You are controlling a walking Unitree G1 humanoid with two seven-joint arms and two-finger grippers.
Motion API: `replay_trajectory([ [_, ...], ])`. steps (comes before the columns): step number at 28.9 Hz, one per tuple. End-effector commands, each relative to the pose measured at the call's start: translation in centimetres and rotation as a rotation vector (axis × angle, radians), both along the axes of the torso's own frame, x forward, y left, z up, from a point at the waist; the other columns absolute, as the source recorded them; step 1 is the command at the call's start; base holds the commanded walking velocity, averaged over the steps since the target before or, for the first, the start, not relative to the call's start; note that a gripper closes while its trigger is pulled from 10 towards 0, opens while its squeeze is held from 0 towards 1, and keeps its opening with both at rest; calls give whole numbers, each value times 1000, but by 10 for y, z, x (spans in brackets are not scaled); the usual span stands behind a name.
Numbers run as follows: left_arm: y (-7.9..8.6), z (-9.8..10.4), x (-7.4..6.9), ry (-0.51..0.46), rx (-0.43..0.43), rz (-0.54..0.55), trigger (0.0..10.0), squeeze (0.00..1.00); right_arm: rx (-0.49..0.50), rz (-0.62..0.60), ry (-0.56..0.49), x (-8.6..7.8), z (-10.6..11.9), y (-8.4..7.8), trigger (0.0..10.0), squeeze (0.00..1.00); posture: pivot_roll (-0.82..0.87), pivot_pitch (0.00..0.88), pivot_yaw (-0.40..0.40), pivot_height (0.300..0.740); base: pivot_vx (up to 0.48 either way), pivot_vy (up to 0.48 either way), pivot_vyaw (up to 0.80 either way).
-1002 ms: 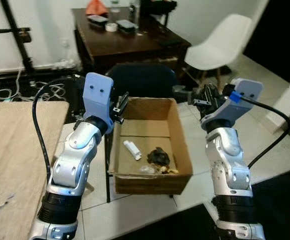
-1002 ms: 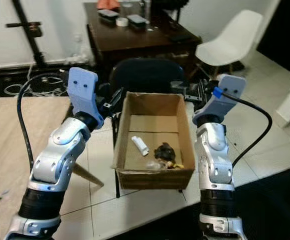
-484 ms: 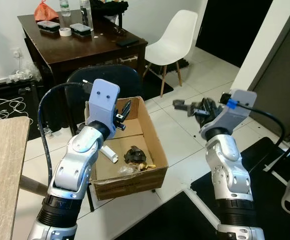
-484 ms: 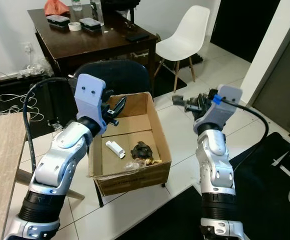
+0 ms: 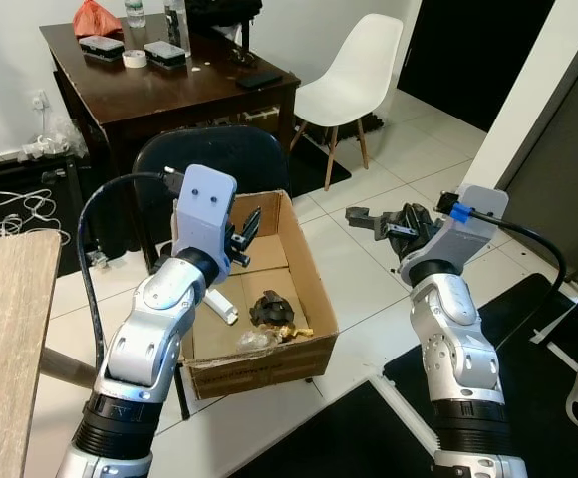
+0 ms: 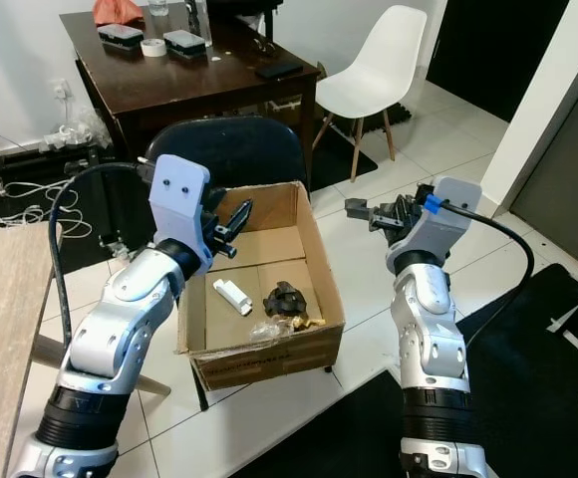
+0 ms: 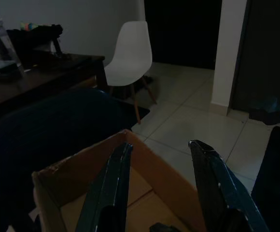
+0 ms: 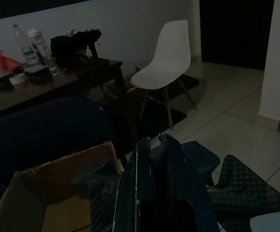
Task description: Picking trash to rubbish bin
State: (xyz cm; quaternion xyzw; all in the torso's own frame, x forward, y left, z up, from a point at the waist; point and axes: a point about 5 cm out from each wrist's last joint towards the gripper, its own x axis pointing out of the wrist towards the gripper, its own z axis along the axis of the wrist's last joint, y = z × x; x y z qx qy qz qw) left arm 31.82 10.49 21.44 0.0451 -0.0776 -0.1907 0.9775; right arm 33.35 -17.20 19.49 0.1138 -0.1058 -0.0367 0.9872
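Cam panned slightly; box (image 5: 304,289) trash (image 5: 270,310) in head views, not wrist.

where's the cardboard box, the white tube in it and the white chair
cardboard box (image 5: 259,358), left eye view, front wall.
white tube (image 5: 221,307), left eye view, middle of its body.
white chair (image 5: 341,95), left eye view, the seat.

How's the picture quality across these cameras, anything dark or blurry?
Both eye views are bright and sharp, the cardboard box crisp. The left wrist view is dim, its left pincer fingers apart. The right wrist view is darker, the right pincer a murky close-up.
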Motion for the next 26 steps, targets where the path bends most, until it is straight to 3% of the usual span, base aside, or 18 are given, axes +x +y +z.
replay_trajectory([
  [1, -2, -5, -1, 17, 17, 0, 10000, 0, 7, -2, 29, -1, -7, -1, 10000, 0, 88, 69, -15, 740, 401, 0, 0],
  [11, 3, -6, 1, 20, 37, 30, 10000, 0, 6, 5, 39, -1, -10, 0, 10000, 0, 88, 69, -15, 740, 372, 0, 0],
  [23, 11, -10, 6, 29, 85, 96, 10000, 0, 2, 19, 53, 1, -14, 0, 10000, 0, 91, 77, -14, 740, 0, 0, 0],
  [26, 10, -15, 7, 20, 183, 97, 10000, 0, -9, 26, 51, 3, -16, -2, 10000, 0, 91, 77, -14, 740, 0, 0, 0],
])
